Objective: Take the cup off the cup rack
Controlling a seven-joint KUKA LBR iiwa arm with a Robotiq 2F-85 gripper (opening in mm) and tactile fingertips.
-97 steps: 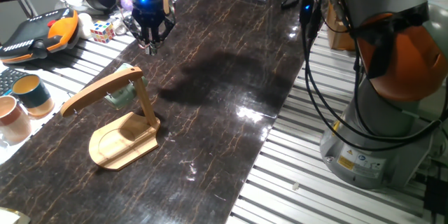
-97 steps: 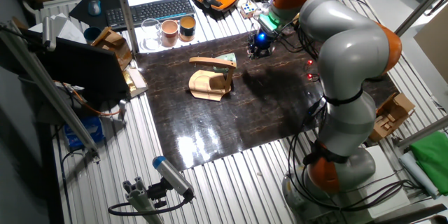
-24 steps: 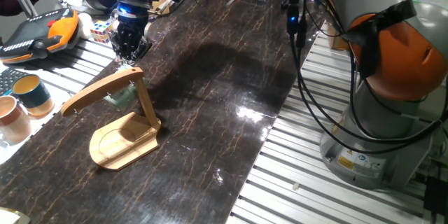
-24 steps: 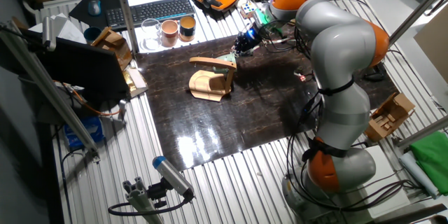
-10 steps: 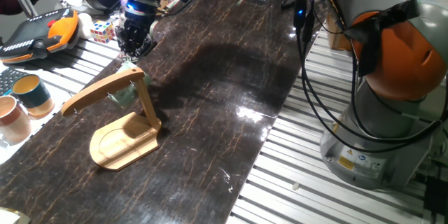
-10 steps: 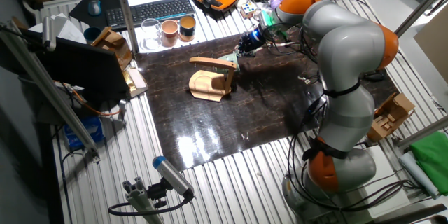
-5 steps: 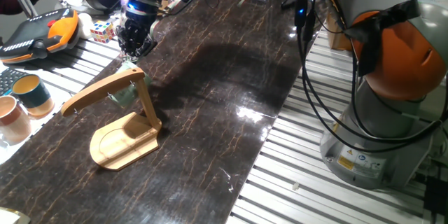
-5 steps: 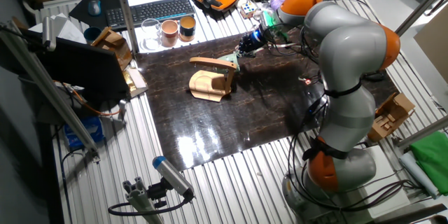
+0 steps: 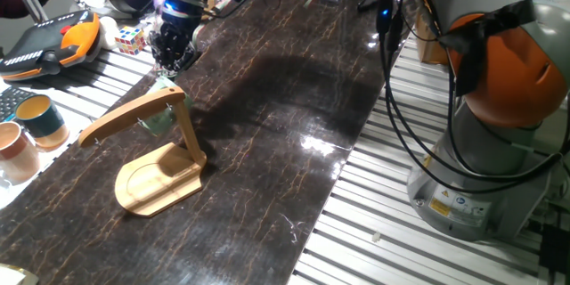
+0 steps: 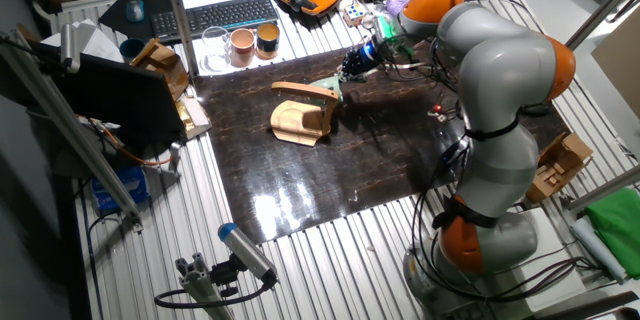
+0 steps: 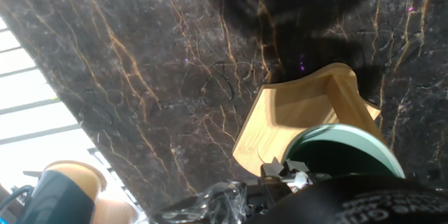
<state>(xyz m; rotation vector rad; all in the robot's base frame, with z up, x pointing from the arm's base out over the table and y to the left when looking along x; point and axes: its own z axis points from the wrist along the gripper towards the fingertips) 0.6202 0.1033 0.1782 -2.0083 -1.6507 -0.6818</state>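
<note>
A dark, glossy marble-patterned slab with orange veins covers the ribbed metal table (image 9: 499,258). On it stands the cup rack (image 9: 151,156), smooth pale wood: oval dished base, upright post, and a long curved arm that slopes down toward the teal cup (image 9: 40,118) and tan cup (image 9: 15,150) off the slab. The cup (image 9: 158,120), a matte grey-green cylinder, hangs beneath the arm beside the post. Its mouth direction is unclear. The tool (image 9: 169,61) is at the hanging cup's rim, beside the rack; whether it grips anything cannot be told.
</note>
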